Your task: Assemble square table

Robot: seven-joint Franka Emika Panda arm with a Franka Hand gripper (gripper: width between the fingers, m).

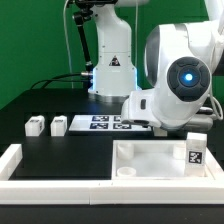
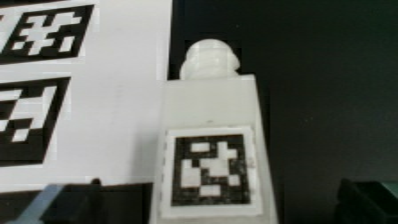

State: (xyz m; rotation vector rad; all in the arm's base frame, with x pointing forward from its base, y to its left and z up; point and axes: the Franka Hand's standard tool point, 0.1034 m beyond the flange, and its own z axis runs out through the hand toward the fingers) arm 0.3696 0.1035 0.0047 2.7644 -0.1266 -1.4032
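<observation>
Hand (image 2: pixel 214 203) hangs spread above leg (image 2: pixel 214 130) beside marker board (image 2: pixel 80 100).

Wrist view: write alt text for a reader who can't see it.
A short white plastic leg with a black-white tag lies on the black table, straddled by the open end effector, its knobbed end pointing away. Beside it lies the flat white marker board with black-white tags.

Four tagged legs (image 2: pixel 214 130), one square slab (image 1: pixel 150 162), one marker board (image 1: pixel 85 122)
</observation>
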